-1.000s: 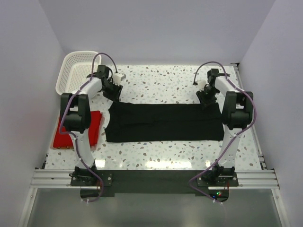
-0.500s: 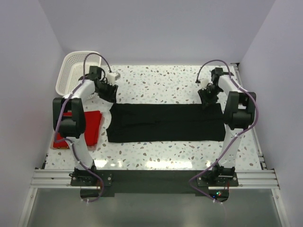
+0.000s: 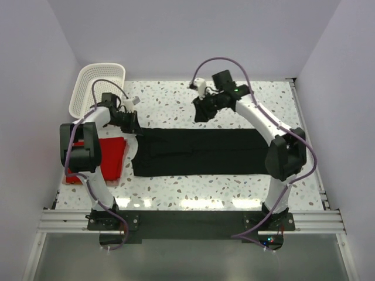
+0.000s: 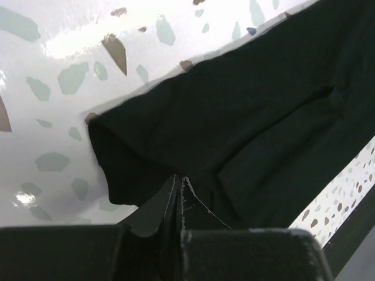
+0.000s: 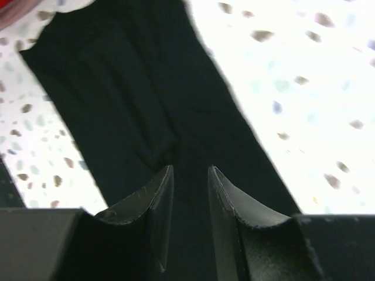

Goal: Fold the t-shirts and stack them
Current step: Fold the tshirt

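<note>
Black short-sleeved cloth t-shirt (image 3: 205, 153) lies stretched in a long flat band across the speckled white counter (image 3: 176, 190), as we see it from above. Left jaws are closed tight on its far left corner, where the cloth gathers in creases at their tips. Right jaws hang part open with nothing between them, above the shirt's far edge near its middle; we see dark cloth filling the space beneath them. Left of the left jaws and nearer the arm bases, a bright red cloth t-shirt (image 3: 115, 157) lies in a flat rectangle on the counter. Beyond the left jaws, at the counter's far left corner, stands a white plastic lattice basket (image 3: 82, 88).
</note>
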{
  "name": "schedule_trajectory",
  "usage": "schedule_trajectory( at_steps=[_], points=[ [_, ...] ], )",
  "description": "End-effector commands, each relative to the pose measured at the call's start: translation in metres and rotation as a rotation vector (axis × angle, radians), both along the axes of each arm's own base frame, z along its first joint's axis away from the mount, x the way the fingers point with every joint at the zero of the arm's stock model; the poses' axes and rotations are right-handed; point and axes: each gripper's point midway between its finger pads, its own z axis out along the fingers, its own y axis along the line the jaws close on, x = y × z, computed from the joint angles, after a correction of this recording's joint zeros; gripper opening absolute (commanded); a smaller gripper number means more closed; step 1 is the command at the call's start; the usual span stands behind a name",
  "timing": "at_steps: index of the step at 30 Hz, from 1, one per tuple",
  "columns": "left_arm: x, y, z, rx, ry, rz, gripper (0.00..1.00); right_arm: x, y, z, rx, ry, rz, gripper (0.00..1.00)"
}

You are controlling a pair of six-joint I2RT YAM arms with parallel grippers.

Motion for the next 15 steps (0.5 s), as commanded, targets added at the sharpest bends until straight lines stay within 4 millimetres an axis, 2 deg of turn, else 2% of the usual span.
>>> schedule_trajectory(
  at_steps=[1,3,4,6,7,9,10,11,13,14,15],
  points=[
    [0.002,0.002,-0.009,0.008,0.02,0.048,0.03,-0.014,0.068,0.0,0.049,-0.019,0.106,0.34],
    [0.001,0.006,-0.018,0.029,0.046,0.067,0.01,-0.02,0.091,-0.009,0.027,-0.026,0.137,0.37],
    [0.001,0.01,-0.022,0.051,0.051,0.08,0.01,-0.029,0.115,-0.014,0.018,-0.033,0.182,0.38],
    [0.0,0.012,-0.03,0.061,0.076,0.097,0.01,-0.038,0.136,-0.021,-0.008,-0.055,0.21,0.39],
    [0.0,0.013,-0.032,0.066,0.083,0.1,0.01,-0.051,0.156,-0.021,-0.013,-0.074,0.253,0.4],
    [-0.001,0.012,-0.037,0.064,0.103,0.106,0.01,-0.062,0.173,-0.035,-0.054,-0.093,0.288,0.42],
    [0.0,0.013,-0.038,0.065,0.104,0.107,0.01,-0.074,0.186,-0.039,-0.077,-0.116,0.318,0.43],
    [-0.002,0.012,-0.041,0.062,0.114,0.104,0.01,-0.079,0.192,-0.052,-0.111,-0.124,0.343,0.43],
    [-0.001,0.013,-0.042,0.064,0.116,0.107,0.01,-0.092,0.205,-0.062,-0.142,-0.146,0.378,0.43],
    [-0.001,0.012,-0.044,0.063,0.122,0.105,0.01,-0.094,0.208,-0.075,-0.171,-0.148,0.386,0.44],
    [-0.001,0.012,-0.044,0.063,0.121,0.103,0.01,-0.095,0.211,-0.079,-0.181,-0.152,0.391,0.44]
  ],
)
